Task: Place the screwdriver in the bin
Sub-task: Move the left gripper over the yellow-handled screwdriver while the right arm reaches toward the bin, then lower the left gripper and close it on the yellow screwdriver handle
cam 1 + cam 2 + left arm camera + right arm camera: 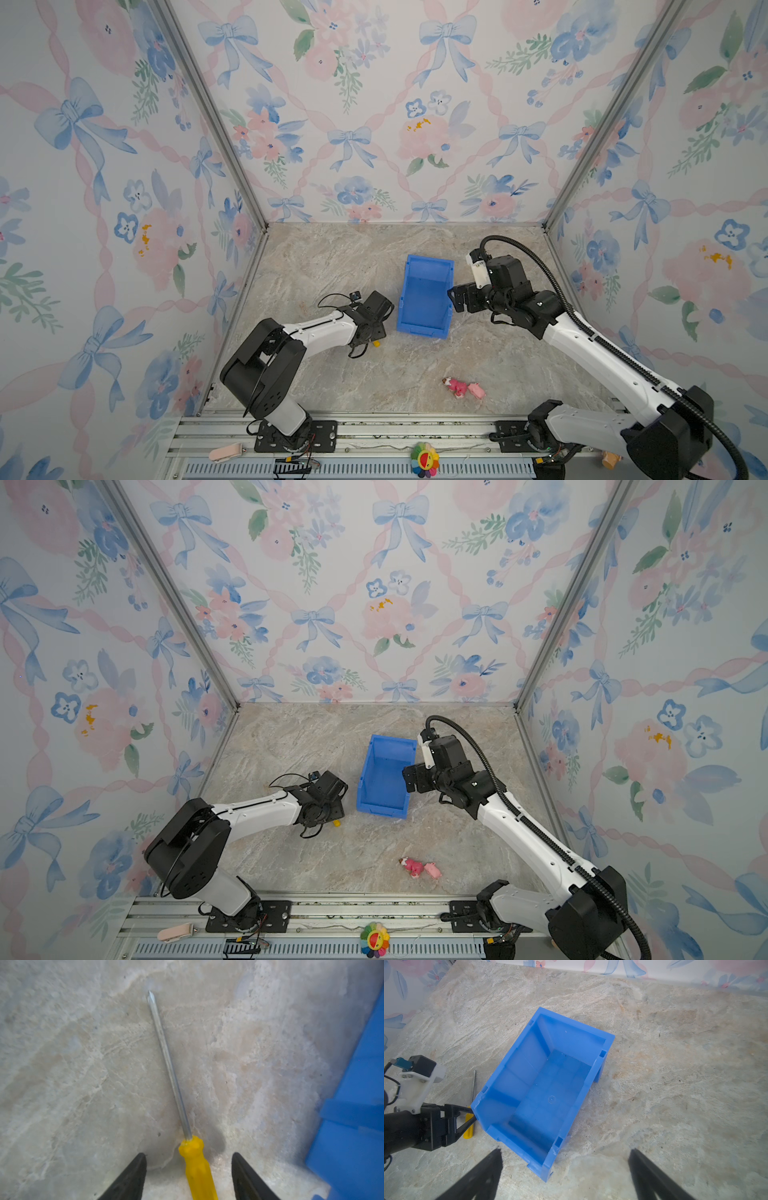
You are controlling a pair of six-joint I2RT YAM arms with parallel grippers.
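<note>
My left gripper [189, 1153] straddled the screwdriver [174, 1082] handle, fingers apart, untouching, evidently poised to grasp. My right gripper [566, 1150] hung wide, empty, right of the bin [519, 1059].

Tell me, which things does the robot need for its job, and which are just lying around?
For the job:
the screwdriver, lying on the table beside the bin
the bin, empty
the left gripper, open around the yellow handle

Just lying about:
the pink toy figure, on the table
the rainbow flower toy, by the front rail
</note>
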